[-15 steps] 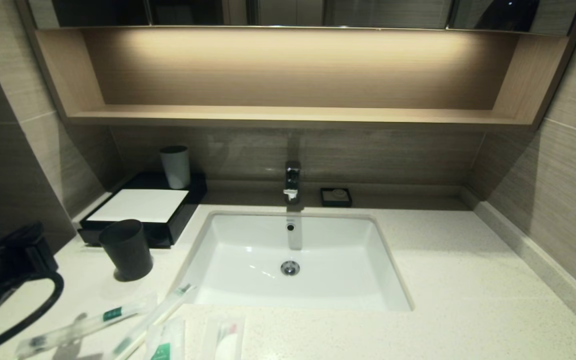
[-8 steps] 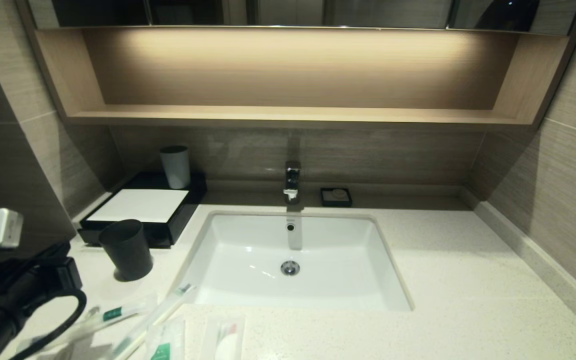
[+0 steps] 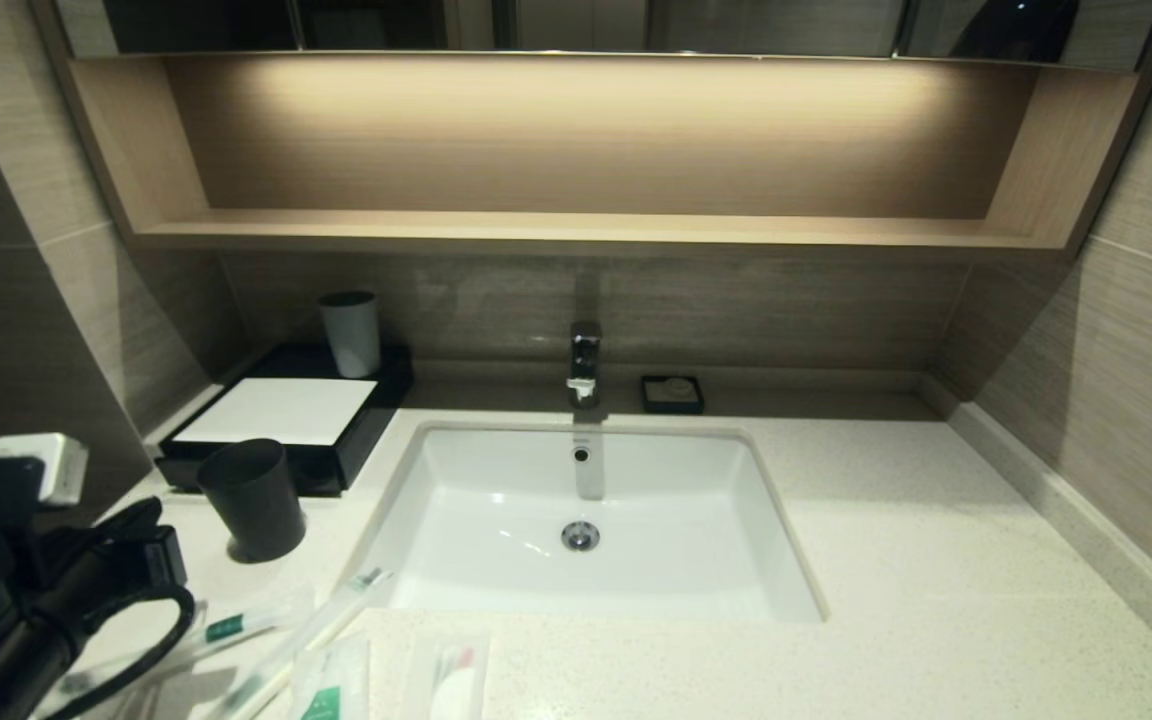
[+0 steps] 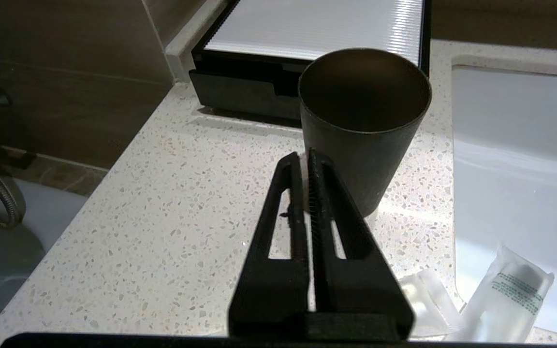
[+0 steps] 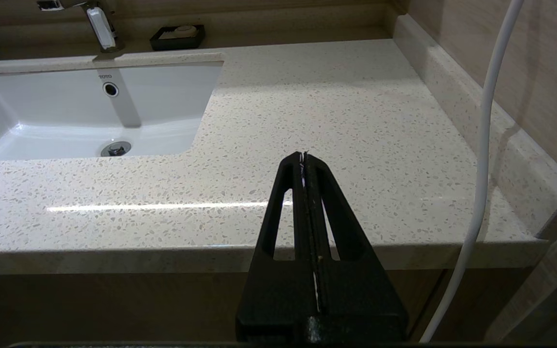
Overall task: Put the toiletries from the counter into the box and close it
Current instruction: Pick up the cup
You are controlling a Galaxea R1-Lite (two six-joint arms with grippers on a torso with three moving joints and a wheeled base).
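Note:
The toiletries lie on the counter (image 3: 936, 600) in front of the sink: two long toothbrush packets (image 3: 226, 628) (image 3: 321, 620), a green-marked sachet (image 3: 331, 690) and a packet with a white round piece (image 3: 451, 688). The low black box (image 3: 281, 412) with its white top panel stands at the back left, its drawer front (image 4: 240, 94) pushed in. My left gripper (image 4: 303, 155) is shut and holds nothing. It hovers just in front of the black cup (image 4: 363, 121). My right gripper (image 5: 303, 155) is shut and empty above the counter's front edge, right of the sink.
A white cup (image 3: 351, 333) stands on the box's rear. The white sink (image 3: 586, 520) with its tap (image 3: 584, 362) fills the middle. A small black soap dish (image 3: 672, 394) sits at the back. A white cable (image 5: 481, 169) hangs beside the right gripper. Clear packets (image 4: 510, 295) lie near the left gripper.
My left arm has come further into the head view from the lower left, moving right and down towards the black cup, and now covers the left ends of the toothbrush packets.

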